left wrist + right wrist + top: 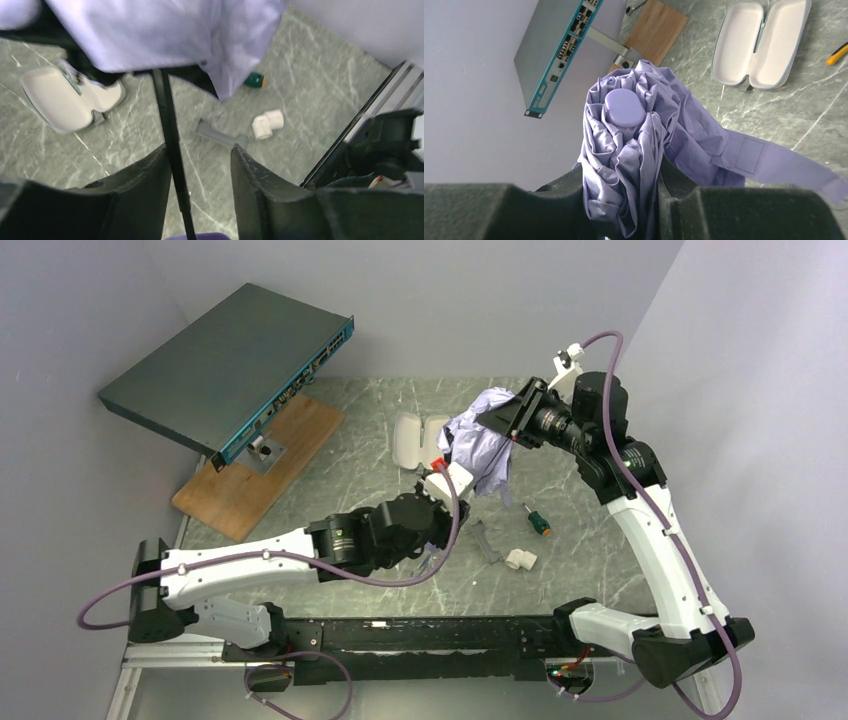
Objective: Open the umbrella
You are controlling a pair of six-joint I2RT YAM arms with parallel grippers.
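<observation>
Lavender umbrella (pixel 634 145) sits bunched in the right claw (pixel 624 185) — clenched around its folded canopy, raised above the worktop (pixel 380 430). Its thin black shaft (pixel 169 125) runs between the fingers of the left claw (pixel 199 160) — parted, not closed on it

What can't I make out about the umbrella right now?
Handle: below the frame edge past the shaft in the left wrist view; under the left gripper in the top view.
Strap tip: cut off at the right edge, right wrist view.
Shaft against a finger: contact unclear, left wrist view.
</observation>
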